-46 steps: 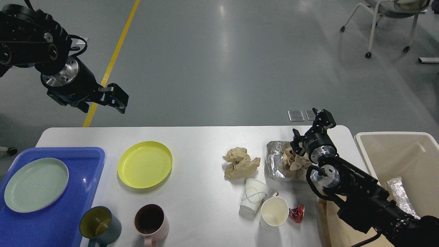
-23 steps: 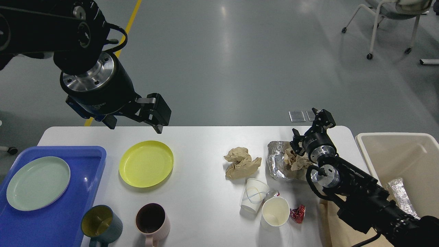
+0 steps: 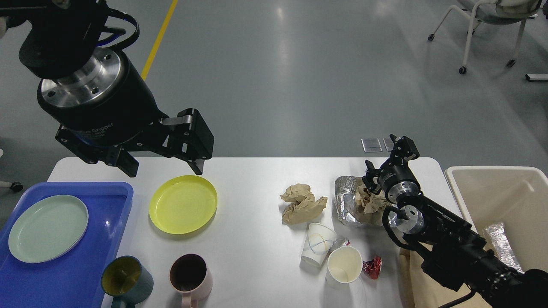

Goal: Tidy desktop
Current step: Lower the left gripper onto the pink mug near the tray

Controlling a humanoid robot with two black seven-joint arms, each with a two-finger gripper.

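The left pincer (image 3: 165,164), spread wide and empty, has been raised over the yellow plate (image 3: 183,204) near the white surface's (image 3: 257,256) far-left edge (likely next tidied). The right pincer (image 3: 387,160) is seen spread by crumpled foil (image 3: 346,201).

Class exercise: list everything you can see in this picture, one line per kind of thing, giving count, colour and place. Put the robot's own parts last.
desktop: 1, white, centre
tray: 1, blue, left end
plates: 2, pale green in tray, yellow right of tray
mugs: 2, teal and pink, near edge
crumpled paper: 1, brown, centre right
foil sheet: 1, silver, holding more brown paper
paper cups: 2, white, tipped and
wrapper: 1, red, beside cups
bin: 1, beige, right, foil inside
chair: 1, white-framed, far right
floor line: 1, yellow
left gripper: black, open, above yellow plate
right gripper: black, open, by foil
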